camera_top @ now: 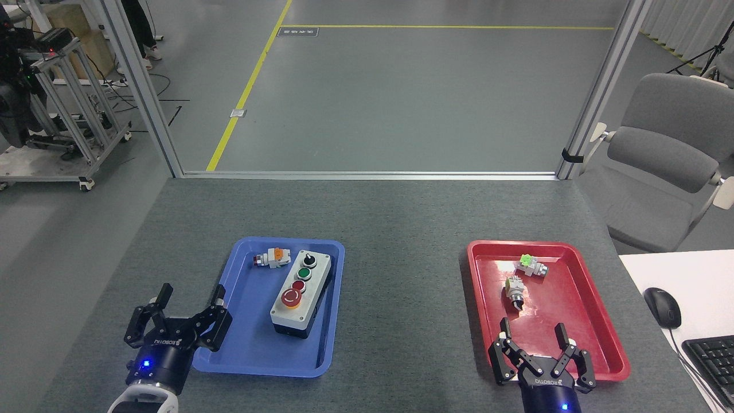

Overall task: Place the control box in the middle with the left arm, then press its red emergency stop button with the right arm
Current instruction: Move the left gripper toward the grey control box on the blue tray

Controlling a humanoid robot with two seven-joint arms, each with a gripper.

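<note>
Our left gripper [191,302] sits low at the near-left, fingers spread wide, holding nothing. It overlaps the near-left corner of the blue tray [252,344]; we can't tell whether it touches the rim.

Our right gripper [533,335] is at the near edge of the red tray [590,321], fingers also spread wide and empty. Blue lights are lit on both wrists.

The control box [302,291] lies in the blue tray, right half, long axis running near-to-far with a slight tilt. Its black base shows along the near and right sides. Top row from far to near: black knob [308,259], green button [304,272], small red button [299,284], then the red emergency stop button [292,297] with its yellow ring at the near end. Nothing is touching it.

A small grey switch part with an orange cap [272,257] sits in the far-left of the blue tray, just beside the box's far end.

The red tray holds two loose switch parts: one with a green cap [530,265] toward the far side, and another [514,292] nearer us. Both are clear of the right gripper.

The middle [404,298] of the counter between the trays is bare dark-grey surface.

Off to the right: a white desk with a mouse [662,307] and a keyboard corner [711,361], and a grey chair [665,160] behind it.
</note>
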